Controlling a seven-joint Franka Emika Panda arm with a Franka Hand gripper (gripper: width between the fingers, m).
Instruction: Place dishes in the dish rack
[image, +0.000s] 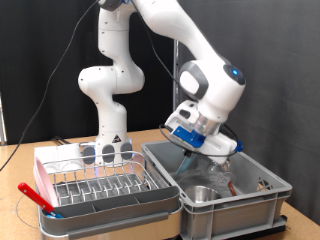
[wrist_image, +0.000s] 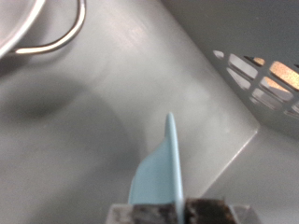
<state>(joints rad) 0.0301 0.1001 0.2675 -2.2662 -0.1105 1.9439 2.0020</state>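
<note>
Pale blue round plate (wrist_image: 161, 168) nipped edge-on in the jaws, hanging inside deep grey plastic crate (image: 262, 183); silver wire dish rack (image: 110, 186) at nine o'clock. Thin rim hold, probably slippable.

The big grey plastic crate (image: 262, 190) on the right looks smooth and dull, and the shiny steel bowl (image: 202, 193) inside it gleams like a mirror. The pale blue round plate (wrist_image: 161, 173), seen edge-on in the wrist view, looks smooth with a soft, matt face. On the left, the low silver wire rack (image: 105, 187) is thin bright metal, sitting in a smooth grey plastic tray (image: 100, 213).
</note>
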